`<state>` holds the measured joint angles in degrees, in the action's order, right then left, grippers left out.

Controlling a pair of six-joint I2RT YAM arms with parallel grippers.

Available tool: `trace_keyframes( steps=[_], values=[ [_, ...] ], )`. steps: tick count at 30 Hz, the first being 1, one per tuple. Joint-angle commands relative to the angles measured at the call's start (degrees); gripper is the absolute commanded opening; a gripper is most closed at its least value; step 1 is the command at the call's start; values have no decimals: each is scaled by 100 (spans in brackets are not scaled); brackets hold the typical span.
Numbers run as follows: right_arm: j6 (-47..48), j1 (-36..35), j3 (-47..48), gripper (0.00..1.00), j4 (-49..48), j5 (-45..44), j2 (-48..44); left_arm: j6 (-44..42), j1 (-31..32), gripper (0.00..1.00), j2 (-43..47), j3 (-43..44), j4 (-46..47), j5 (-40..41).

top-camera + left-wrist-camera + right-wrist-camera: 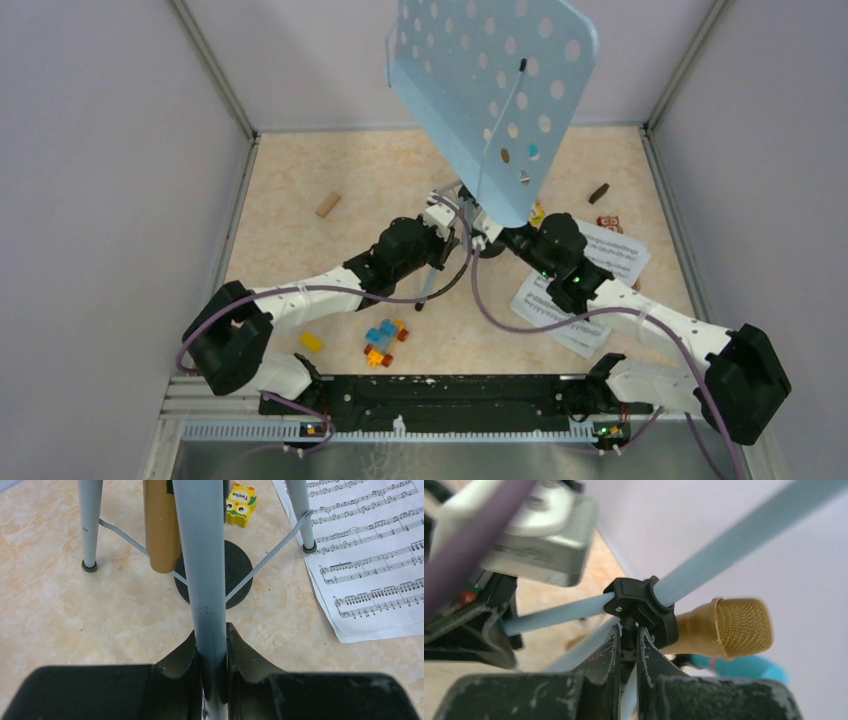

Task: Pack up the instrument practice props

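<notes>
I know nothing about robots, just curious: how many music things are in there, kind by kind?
Music stand: 1
Microphones: 2 (gold microphone, blue microphone)
Sheet-music pages: 2
Black round base: 1 in view
Total: 6

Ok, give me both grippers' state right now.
Left gripper: jaws shut on the pole of the music rack.
Right gripper: jaws shut at its black collar.

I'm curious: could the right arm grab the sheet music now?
Probably not: its gripper is shut on the collar of the stand, and a stand foot seems to rest on the pages.
</notes>
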<state>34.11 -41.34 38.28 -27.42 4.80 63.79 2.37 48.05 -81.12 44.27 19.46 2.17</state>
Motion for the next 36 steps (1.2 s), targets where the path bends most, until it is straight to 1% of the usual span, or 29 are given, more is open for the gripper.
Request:
trace_keyframes(
  steps=[1, 3, 5, 7, 9, 10, 11, 12, 13, 14, 15, 18, 22, 25, 27, 28, 29, 30, 31, 32, 34, 36],
  values=[
    [3555, -844, -131, 0, 2181, 995, 333, -685, 294, 0, -265, 181, -111, -919],
    [4481, -1041, -155, 0, 2561, 427, 372, -684, 294, 0, -264, 184, -116, -910],
    [5168, -1197, -232, 0, 2630, -376, 426, -702, 295, 0, -259, 180, -115, -886],
    [5518, -1286, -331, 0, 2385, -989, 447, -720, 297, 0, -248, 183, -113, -872],
    [5524, -1326, -430, 0, 2017, -1284, 350, -720, 294, 0, -244, 186, -117, -880],
    [5388, -1334, -461, 7, 1858, -1356, 263, -716, 293, 0, -244, 185, -113, -878],
    [5156, -1340, -477, 28, 1719, -1400, 129, -708, 292, 0, -250, 186, -118, -875],
    [4935, -1343, -494, 57, 1601, -1414, -18, -719, 292, 0, -262, 180, -119, -874],
    [4652, -1346, -539, 78, 1451, -1412, -194, -713, 292, 0, -270, 187, -125, -876],
    [4293, -1362, -612, 86, 1217, -1411, -404, -712, 292, 0, -280, 201, -139, -884],
    [3723, -1371, -718, 87, 912, -1423, -607, -712, 298, 0, -276, 205, -150, -882],
    [2156, -1361, -1095, 87, -89, -1748, -1324, -720, 292, 0, -260, 219, -159, -852],
    [260, -1366, -1679, 88, -589, -2252, -2173, -721, 292, 0, -274, 197, -139, -839],
    [-963, -1362, -2371, 88, -1380, -2646, -2568, -712, 292, 0, -311, 215, -166, -871],
    [-1958, -1359, -2682, 87, -1784, -3065, -2743, -712, 292, 0, -328, 223, -181, -871],
    [-2482, -1358, -2772, 86, -1999, -3481, -2779, -716, 292, 0, -328, 227, -185, -857],
    [-3164, -1358, -2809, 88, -1956, -3949, -2784, -720, 294, 0, -330, 226, -187, -852],
    [-3907, -1349, -2756, 93, -1694, -4402, -2785, -727, 293, 0, -334, 224, -188, -842],
    [-4716, -1307, -2632, 97, -1217, -4770, -2763, -733, 294, 0, -334, 217, -195, -823],
    [-5520, -1166, -2393, 98, -673, -4899, -2726, -738, 298, 0, -340, 217, -196, -813],
    [-6904, -825, -2012, 99, 292, -4567, -2596, -738, 301, 0, -342, 222, -194, -823],
    [-8009, -497, -1592, 99, 1111, -4092, -2419, -729, 301, 0, -352, 229, -199, -851]
  ],
)
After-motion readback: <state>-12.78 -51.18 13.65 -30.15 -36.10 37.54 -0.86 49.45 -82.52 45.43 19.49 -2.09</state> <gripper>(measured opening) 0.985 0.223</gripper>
